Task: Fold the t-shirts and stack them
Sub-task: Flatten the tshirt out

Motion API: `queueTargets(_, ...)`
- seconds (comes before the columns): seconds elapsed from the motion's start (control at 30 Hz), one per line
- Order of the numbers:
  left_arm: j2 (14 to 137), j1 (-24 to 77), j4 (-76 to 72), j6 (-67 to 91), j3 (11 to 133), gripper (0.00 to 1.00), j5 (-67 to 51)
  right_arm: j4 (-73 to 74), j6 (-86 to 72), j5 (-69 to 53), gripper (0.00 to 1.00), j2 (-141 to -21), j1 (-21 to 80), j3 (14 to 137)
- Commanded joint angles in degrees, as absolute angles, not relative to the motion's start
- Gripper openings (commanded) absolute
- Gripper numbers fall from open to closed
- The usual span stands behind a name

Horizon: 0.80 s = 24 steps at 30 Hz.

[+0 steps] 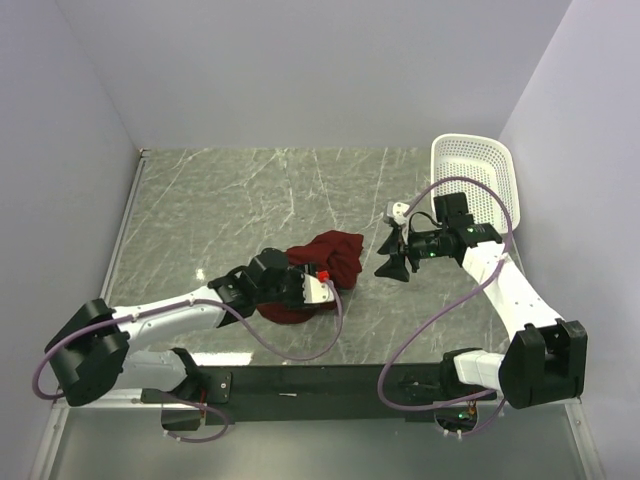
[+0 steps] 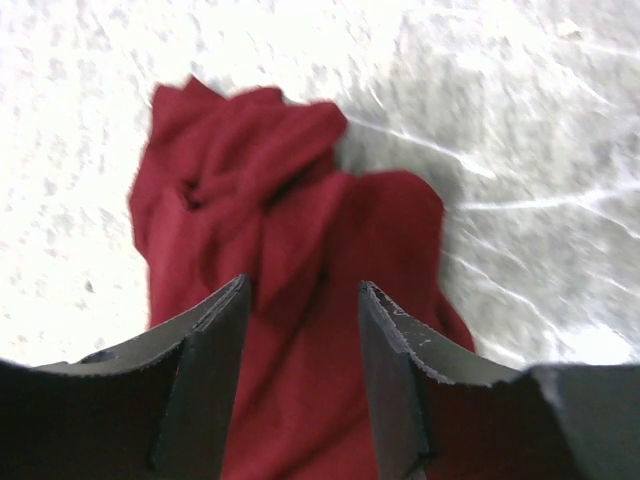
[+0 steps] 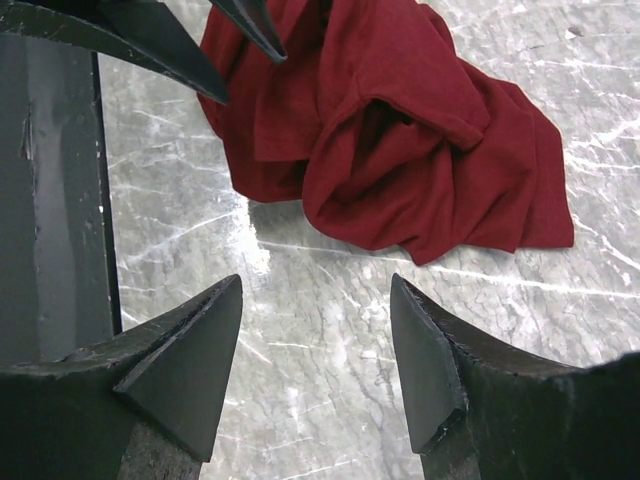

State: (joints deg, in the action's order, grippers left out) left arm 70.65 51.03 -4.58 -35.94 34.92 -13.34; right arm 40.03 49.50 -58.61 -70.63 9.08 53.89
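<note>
A crumpled dark red t-shirt (image 1: 338, 255) lies in a heap near the middle of the marble table. My left gripper (image 1: 312, 290) is at its near left side. In the left wrist view the jaws (image 2: 300, 290) are open, with the red cloth (image 2: 280, 200) below and between them, not clamped. My right gripper (image 1: 388, 255) is open and empty just right of the shirt. In the right wrist view it (image 3: 315, 285) hovers over bare table, with the shirt (image 3: 400, 130) ahead of it. The left gripper's fingertips (image 3: 160, 45) show there at the top left.
A white plastic basket (image 1: 475, 180) leans tilted at the back right by the wall. White walls close in the table on the left, back and right. A black base rail (image 1: 320, 380) runs along the near edge.
</note>
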Motion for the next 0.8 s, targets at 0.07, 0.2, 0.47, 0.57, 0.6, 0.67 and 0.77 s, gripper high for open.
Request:
queueTargets(0.07,73.6,51.9,-10.6,-38.1,38.8,0.52,-13.5,41.7,52.1,-61.3,0.67,-70.5,7.7,53.6)
queueTargets(0.2,75.8,52.9,-11.2,-37.9,40.2,0.49,-13.7,42.9,53.0,-62.1,0.67,-71.1,7.2,54.1)
queueTargets(0.47,79.5,54.3,-11.6,-37.8,40.8,0.38,-12.8,43.9,53.8,-63.1,0.67,-71.5,6.2,54.4)
queueTargets(0.57,80.9,54.3,-12.1,-38.1,41.0,0.35,-11.1,44.5,54.1,-63.4,0.67,-71.5,5.9,54.5)
queueTargets(0.6,81.1,54.3,-12.0,-38.2,41.1,0.34,-10.7,44.6,54.1,-63.4,0.67,-71.5,5.8,54.6)
queueTargets(0.67,81.7,54.4,-12.4,-38.5,41.5,0.31,-9.8,44.6,54.2,-63.5,0.67,-71.5,5.7,54.5)
queueTargets(0.77,81.9,54.3,-13.7,-38.5,41.6,0.25,-8.3,44.7,54.6,-63.4,0.67,-71.9,5.7,54.5)
